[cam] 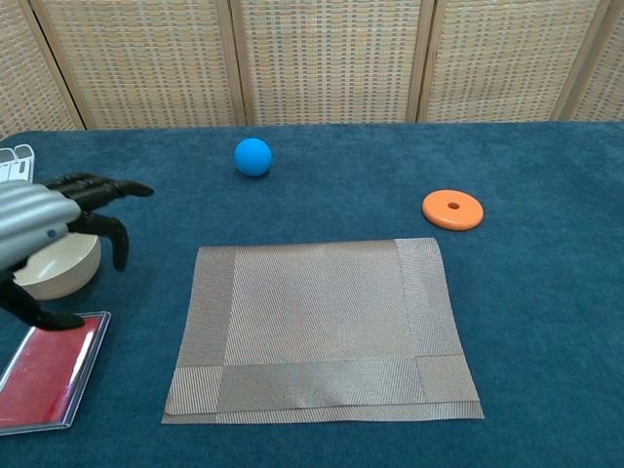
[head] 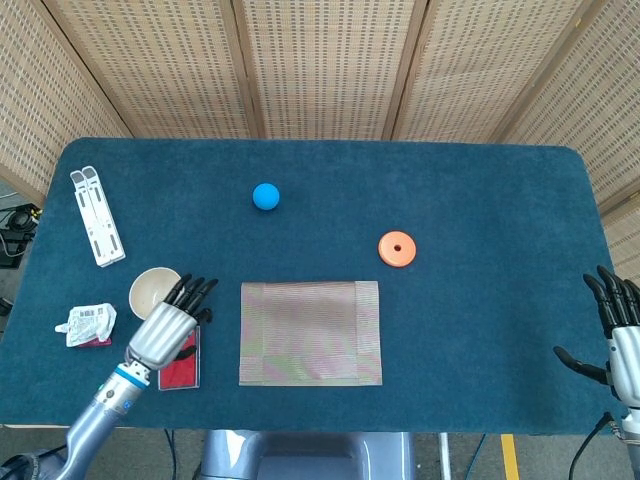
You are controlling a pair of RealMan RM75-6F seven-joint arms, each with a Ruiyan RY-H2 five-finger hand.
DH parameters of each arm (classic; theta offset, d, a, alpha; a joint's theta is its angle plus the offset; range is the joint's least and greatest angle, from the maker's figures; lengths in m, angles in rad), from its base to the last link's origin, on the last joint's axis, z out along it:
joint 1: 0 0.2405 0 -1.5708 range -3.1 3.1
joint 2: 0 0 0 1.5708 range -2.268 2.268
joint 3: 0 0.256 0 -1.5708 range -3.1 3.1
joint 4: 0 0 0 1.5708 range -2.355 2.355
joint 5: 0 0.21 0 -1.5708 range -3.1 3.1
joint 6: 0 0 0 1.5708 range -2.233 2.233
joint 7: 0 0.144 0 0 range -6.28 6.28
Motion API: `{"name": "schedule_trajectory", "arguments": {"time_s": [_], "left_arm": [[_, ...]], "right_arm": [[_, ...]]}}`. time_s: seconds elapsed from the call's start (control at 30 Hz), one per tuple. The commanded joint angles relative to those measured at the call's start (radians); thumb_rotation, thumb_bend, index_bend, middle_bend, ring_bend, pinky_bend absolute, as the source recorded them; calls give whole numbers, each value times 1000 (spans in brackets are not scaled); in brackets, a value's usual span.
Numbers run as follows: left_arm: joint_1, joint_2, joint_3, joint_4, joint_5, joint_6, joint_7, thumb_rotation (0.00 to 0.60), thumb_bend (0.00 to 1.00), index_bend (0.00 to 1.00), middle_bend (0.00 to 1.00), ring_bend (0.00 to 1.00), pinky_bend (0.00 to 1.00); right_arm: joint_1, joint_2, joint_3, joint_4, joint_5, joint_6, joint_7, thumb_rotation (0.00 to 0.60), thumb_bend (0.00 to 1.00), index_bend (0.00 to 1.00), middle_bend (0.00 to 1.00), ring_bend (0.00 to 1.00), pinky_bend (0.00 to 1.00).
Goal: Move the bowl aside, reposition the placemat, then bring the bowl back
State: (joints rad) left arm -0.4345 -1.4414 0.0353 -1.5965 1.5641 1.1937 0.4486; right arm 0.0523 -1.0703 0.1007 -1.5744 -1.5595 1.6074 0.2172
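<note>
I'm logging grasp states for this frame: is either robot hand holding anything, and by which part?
Nothing is held. The left robot hand hovers open beside the bowl; the right robot hand is open too.

Matt woven placemat, smooth glossy bowl, napped blue table cloth, silver metallic robot hand

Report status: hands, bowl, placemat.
Left hand open, off the bowl, over the red case. Right hand open at table edge. Placemat bare, nothing blocking it.
</note>
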Motion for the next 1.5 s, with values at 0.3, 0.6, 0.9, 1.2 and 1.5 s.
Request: {"name": "schedule_trajectory", "arguments": {"time_s": [0.3, 0.6, 0.9, 1.2, 1.5], "left_arm": [[15, -224, 57, 45, -33, -80, 202, 600, 310, 522, 0, 0, 0], [23, -225, 80, 50, -17, -79, 195, 600, 341, 518, 0, 0, 0], [24, -210, 84, 52, -12, -80, 183, 600, 368, 506, 0, 0, 0], [27, -220, 81, 76, -15, -86, 173, 600, 416, 512, 0, 0, 0], [26, -230, 77, 92, -19, -93, 164, 600, 415, 512, 0, 0, 0]], "right_arm": [[-2, 13, 4, -1, 9, -3, 28, 600, 68, 39, 0, 0, 0], [-3, 15, 4, -1, 6, 0, 31, 600, 68, 39, 0, 0, 0], [-4, 14, 5, -4, 8, 1, 30, 600, 68, 39, 0, 0, 0], [-4, 15, 5, -4, 7, 1, 33, 600, 68, 39, 0, 0, 0], [-4, 16, 5, -4, 9, -1, 35, 600, 68, 39, 0, 0, 0]]}}
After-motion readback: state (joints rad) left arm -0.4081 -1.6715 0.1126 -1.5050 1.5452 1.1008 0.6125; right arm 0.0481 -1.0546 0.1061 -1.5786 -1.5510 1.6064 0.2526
